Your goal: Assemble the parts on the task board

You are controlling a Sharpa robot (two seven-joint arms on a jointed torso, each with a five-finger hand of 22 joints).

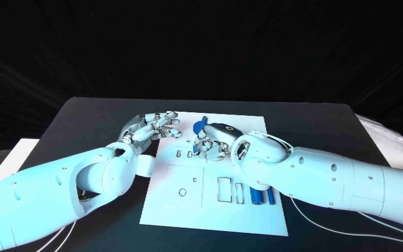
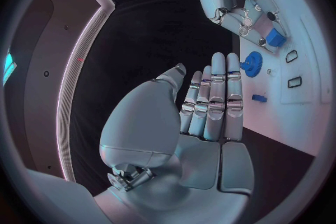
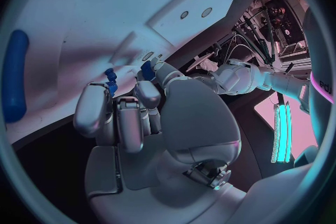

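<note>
Two blue cylinders [image 1: 261, 196] lie side by side near the front edge of the task board [image 1: 180, 211], beside a rectangular slot [image 1: 225, 188], close under the right forearm. Farther back, over the board's middle, the right hand [image 1: 214, 142] hangs palm-down with its fingers curled in; in the right wrist view its fingertips [image 3: 112, 89] pinch a small blue part [image 3: 110, 74] just above the white surface, and a second blue piece [image 3: 148, 69] stands on the board beyond the fingers. To that hand's left, at the board's far left edge, the left hand [image 1: 153, 126] holds nothing, its fingers [image 2: 217, 95] straight and side by side. A blue gear-shaped part [image 2: 251, 63] stands on the board just past those fingertips, between the two hands, not touched by the left.
</note>
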